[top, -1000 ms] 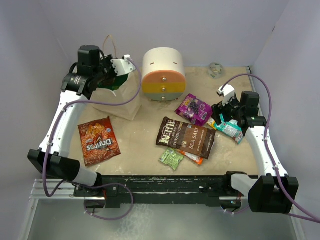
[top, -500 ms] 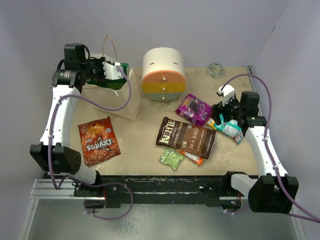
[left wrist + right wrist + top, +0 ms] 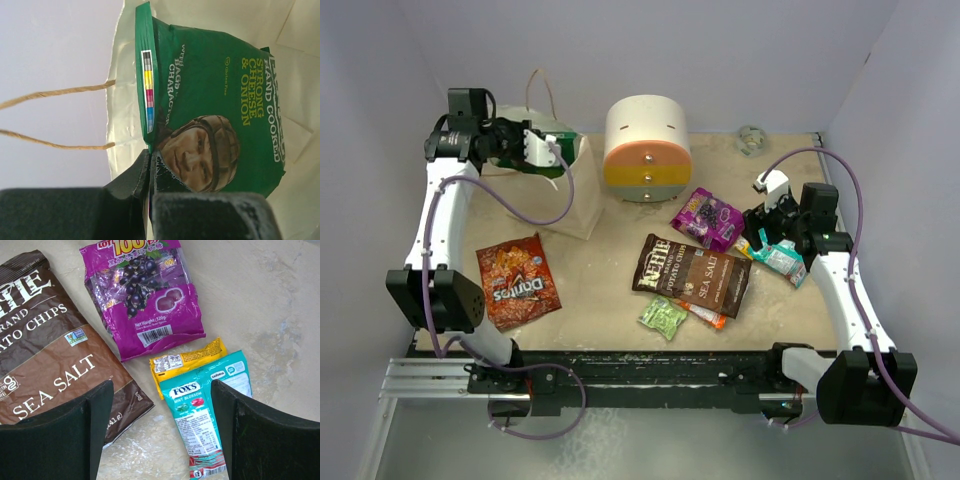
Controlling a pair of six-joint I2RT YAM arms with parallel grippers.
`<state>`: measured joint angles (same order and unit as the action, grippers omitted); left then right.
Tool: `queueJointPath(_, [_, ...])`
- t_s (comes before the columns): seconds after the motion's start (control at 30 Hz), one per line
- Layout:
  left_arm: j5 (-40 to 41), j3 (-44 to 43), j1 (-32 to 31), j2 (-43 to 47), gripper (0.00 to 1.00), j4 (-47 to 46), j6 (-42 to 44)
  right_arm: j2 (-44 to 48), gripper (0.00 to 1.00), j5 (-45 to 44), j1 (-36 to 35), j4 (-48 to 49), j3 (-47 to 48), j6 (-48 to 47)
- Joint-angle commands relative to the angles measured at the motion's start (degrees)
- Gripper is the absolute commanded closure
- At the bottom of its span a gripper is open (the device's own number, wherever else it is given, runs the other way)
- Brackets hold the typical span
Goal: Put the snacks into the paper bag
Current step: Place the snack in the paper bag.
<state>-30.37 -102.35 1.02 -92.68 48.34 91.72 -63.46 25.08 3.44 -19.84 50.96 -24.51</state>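
Showing the loading step at the bag mouth: the left gripper (image 3: 150, 170) is pinching the green packet (image 3: 210, 110) by one edge seam, its jaws standing narrow and clamped on the foil. An edge grip is letting the flat packet hang free, so it can be slipping in between the paper walls. The paper bag (image 3: 568, 205) is standing upright at the far left of the table (image 3: 600, 270), mouth upward, beside the round container (image 3: 647, 148). In the left wrist view its cream inner wall (image 3: 120, 115) is framing the packet on several sides. The packet is therefore judged to be at or just inside the opening. The tan handles (image 3: 55, 92) are arching clear of the mouth.

The right gripper (image 3: 161, 405) is hovering with its jaws spread wide and holding nothing. It is straddling the teal packet (image 3: 197, 425), which is overlapping a yellow-orange packet (image 3: 187, 360); this stance is suggesting preparation for the next pick.

Waiting on the table are:
- the purple packet (image 3: 142, 295)
- the brown chip bag (image 3: 50, 350)
- the lime-green packet (image 3: 663, 317)
- a small orange packet (image 3: 705, 316), peeking from under the brown bag
- the Doritos packet (image 3: 517, 281), lying alone at the near left

Most of the task is thus remaining.
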Motion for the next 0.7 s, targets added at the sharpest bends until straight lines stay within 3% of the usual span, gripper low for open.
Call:
queueJointPath(0.0, [-1.2,-0.1,0.1,-1.3,0.97,-1.7,3.9,-0.2,0.19,0.8,0.1,0.4,1.2,-0.5])
queueJointPath(0.2, [-0.4,1.9,0.1,-0.4,0.86,-6.0,1.4,-0.1,0.19,0.8,0.1,0.5,1.2,-0.6])
queueJointPath(0.37, [1.7,6.0,0.1,2.0,0.57,-14.8,-2.9,-0.2,0.19,0.9,0.1,0.4,1.2,-0.6])
queueJointPath(0.5, [4.2,8.0,0.0,3.8,0.47,-20.4,-6.8,-0.3,0.19,1.4,0.1,0.3,1.2,-0.5])
queueJointPath(0.67, [7.0,7.8,0.0,7.2,0.30,-26.8,-17.7,-0.5,0.19,2.3,0.1,0.5,1.1,-0.4])
